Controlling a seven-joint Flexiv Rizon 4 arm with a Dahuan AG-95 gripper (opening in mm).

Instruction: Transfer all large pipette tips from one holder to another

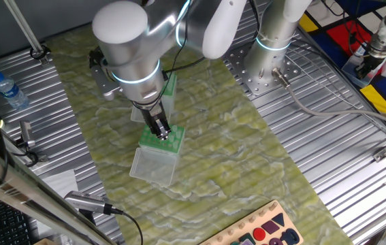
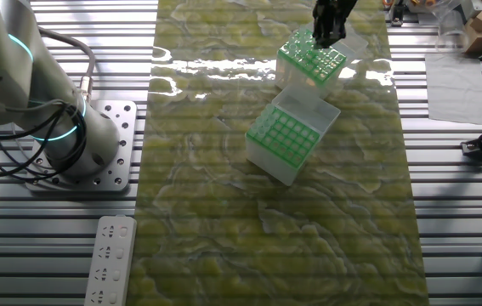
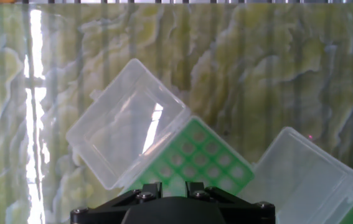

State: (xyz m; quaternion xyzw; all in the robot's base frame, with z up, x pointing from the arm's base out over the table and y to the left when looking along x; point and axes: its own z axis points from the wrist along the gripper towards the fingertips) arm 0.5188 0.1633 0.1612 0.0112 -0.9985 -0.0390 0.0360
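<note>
- No large pipette tips can be made out in any view — the grid holes that show in the two green-topped boxes look empty, though the tips may simply be too small or hidden.
- Two boxes stand just beside each other on the marbled green mat (image 1: 247, 156): the near box (image 1: 160, 144) sits under the gripper (image 1: 160, 131), its clear lid (image 3: 126, 127) hinged open; the second box (image 2: 290, 136) also has its lid open.
- The gripper hangs right over the near box's grid, blocking part of it; whether its jaws are spread or pinching something cannot be told.
- Further out: a water bottle (image 1: 9, 90), a white power strip (image 2: 109, 261) and a coloured shape board (image 1: 264, 230).
</note>
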